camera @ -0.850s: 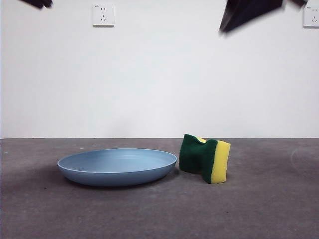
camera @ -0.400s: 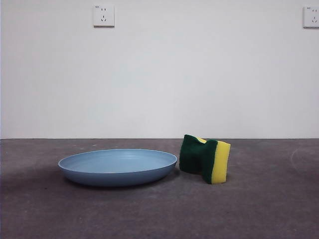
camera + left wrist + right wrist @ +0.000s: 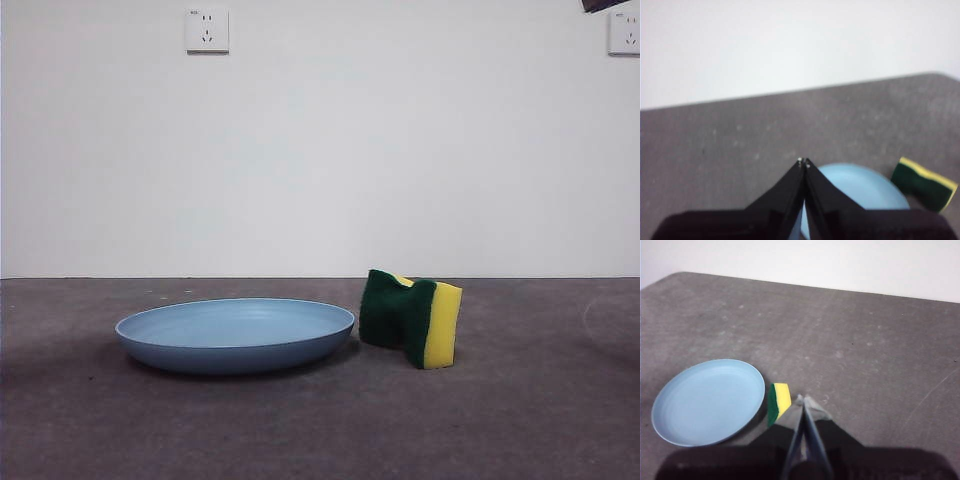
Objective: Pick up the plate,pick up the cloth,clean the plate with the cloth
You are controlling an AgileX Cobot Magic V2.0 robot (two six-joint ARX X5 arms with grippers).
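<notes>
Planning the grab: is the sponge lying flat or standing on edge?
On edge. The sponge stands on a narrow side on the table, green and yellow layers side by side, right beside the plate.

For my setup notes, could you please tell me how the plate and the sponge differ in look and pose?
The plate is wide, shallow, round and light blue all over; the sponge is a much narrower block, yellow foam with a dark green layer and waisted sides. The plate lies flat, opening upward, while the sponge stands on edge and rises higher than the plate's rim. Both rest on the grey table, close beside each other, and neither is held.
</notes>
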